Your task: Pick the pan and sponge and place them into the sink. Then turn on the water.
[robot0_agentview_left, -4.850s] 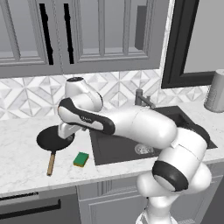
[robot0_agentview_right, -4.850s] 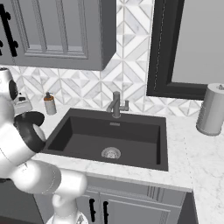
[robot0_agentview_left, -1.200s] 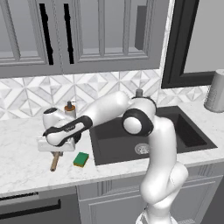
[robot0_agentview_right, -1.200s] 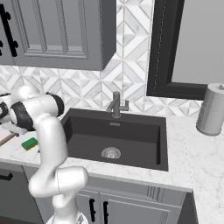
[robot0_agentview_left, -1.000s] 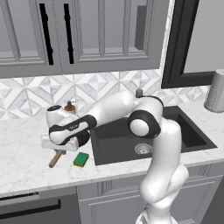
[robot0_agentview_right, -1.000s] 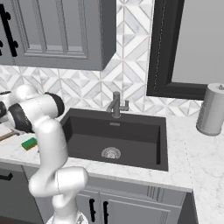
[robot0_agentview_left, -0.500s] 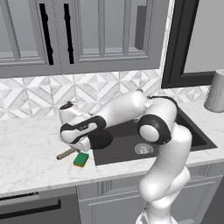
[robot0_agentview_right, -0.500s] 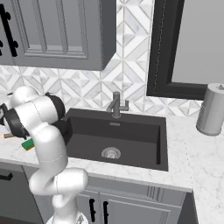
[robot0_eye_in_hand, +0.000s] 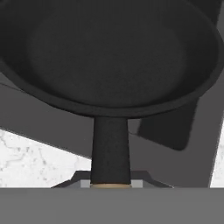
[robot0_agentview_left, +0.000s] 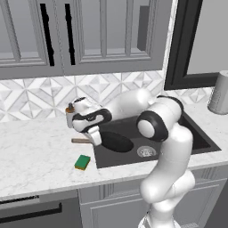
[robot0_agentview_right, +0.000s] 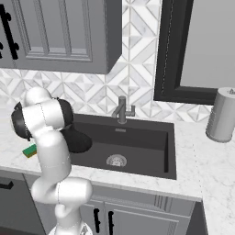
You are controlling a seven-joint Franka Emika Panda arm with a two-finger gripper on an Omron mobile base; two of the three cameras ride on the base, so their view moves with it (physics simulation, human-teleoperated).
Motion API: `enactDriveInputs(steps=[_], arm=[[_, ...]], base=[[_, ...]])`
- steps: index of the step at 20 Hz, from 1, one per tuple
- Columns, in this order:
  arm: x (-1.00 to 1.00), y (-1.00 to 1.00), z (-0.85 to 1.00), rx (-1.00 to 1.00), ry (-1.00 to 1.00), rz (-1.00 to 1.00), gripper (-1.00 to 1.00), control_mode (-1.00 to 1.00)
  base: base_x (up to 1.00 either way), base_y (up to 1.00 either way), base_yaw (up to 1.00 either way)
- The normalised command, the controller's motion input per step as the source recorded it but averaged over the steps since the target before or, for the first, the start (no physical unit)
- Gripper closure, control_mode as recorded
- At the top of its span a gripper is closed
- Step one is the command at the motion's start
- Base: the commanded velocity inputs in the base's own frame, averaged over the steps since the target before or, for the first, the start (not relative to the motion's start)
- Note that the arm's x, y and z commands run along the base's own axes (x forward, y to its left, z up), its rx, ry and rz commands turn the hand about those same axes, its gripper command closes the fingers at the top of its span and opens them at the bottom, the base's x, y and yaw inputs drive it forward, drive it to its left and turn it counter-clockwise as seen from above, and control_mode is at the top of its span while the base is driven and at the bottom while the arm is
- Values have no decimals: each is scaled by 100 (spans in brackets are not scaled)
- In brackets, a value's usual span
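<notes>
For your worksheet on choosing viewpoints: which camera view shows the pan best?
The hand view: the pan shows most of its black bowl and handle neck. In the left base view it hangs over the sink, partly behind the gripper. In the right base view the arm hides most of it.

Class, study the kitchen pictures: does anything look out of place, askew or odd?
Nothing is spilled or damaged. The pan is held by its handle over the left end of the sink, not set down. The sponge lies on the counter near the front edge.

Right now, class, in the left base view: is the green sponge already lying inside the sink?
No: the sponge lies on the white counter, left of the sink, while the gripper holds the pan over the basin.
</notes>
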Motion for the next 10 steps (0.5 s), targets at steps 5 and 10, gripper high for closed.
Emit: enactDriveInputs(steps=[5, 10], arm=[[76, -66, 0, -16, 10, -33, 100, -100], [66, -71, -8, -16, 8, -30, 100, -100]], base=[[0, 0, 0], [0, 0, 0]])
